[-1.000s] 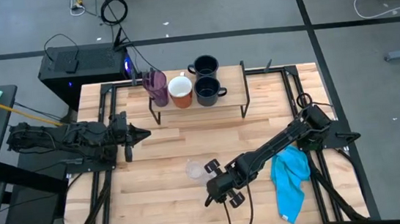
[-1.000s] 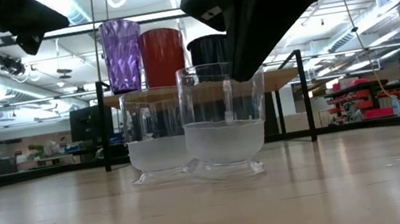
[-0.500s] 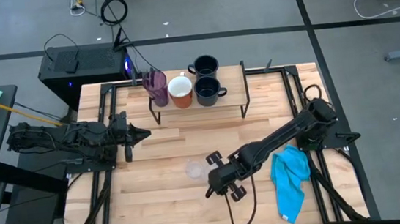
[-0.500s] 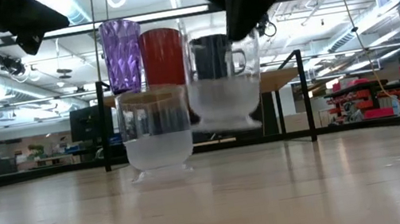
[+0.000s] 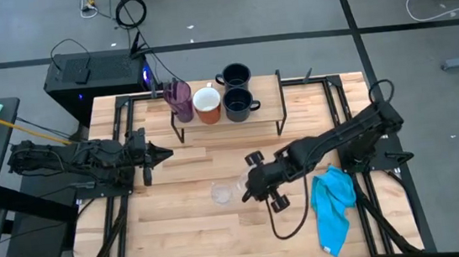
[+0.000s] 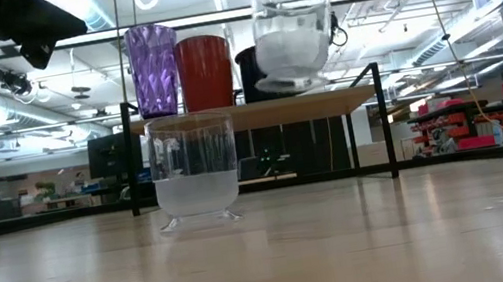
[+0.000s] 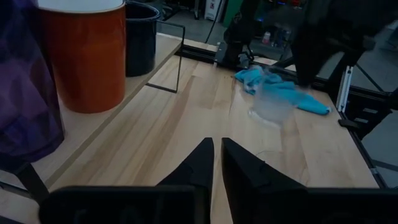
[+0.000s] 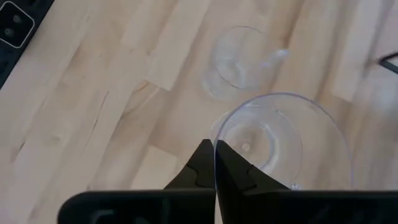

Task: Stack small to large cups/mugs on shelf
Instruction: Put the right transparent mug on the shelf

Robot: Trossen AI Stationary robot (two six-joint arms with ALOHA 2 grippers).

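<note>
On my light wood shelf (image 5: 264, 91): a faceted translucent purple tumbler (image 5: 179, 98), an orange-brown mug white inside, two black mugs (image 5: 239, 104). Both small cups (image 6: 194, 166) are clear, frosted below. Blue cloth (image 5: 335, 205) near the right edge.

Light: bright, even overhead — ceiling glare | left wrist view: dim

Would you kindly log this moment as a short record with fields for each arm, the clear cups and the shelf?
right gripper: jaws shut on the rim of a clear cup, held above the table
left gripper: jaws shut, idle at the table's left side
other clear cup: upright on the table
shelf: holds purple tumbler, orange-brown mug, two black mugs
blue cloth: on the table beside the right arm
</note>
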